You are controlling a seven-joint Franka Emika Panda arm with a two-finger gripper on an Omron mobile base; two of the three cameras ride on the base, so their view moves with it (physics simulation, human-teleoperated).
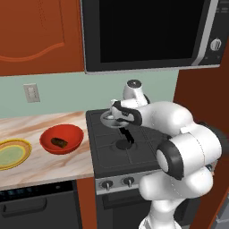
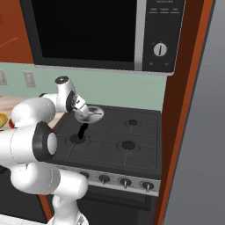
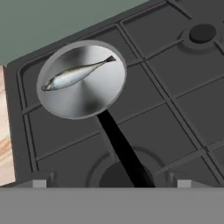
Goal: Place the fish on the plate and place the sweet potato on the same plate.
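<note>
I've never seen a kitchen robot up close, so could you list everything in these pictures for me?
fish: one, silver-grey, lying in the pan
pan: one, grey with black handle, on the stove's back left burner
stove: one, black, right of the counter
sweet potato: one, dark brown, inside the red bowl
red bowl: one, on the counter beside the stove
plate: one, yellow rim, green centre, left of the bowl
microwave: one, black, above the stove
fingers: two, spread open above the pan, holding nothing

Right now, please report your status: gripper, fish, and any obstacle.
Gripper open, above stove. Fish in pan, untouched. Sweet potato in red bowl. No obstacle seen.
</note>
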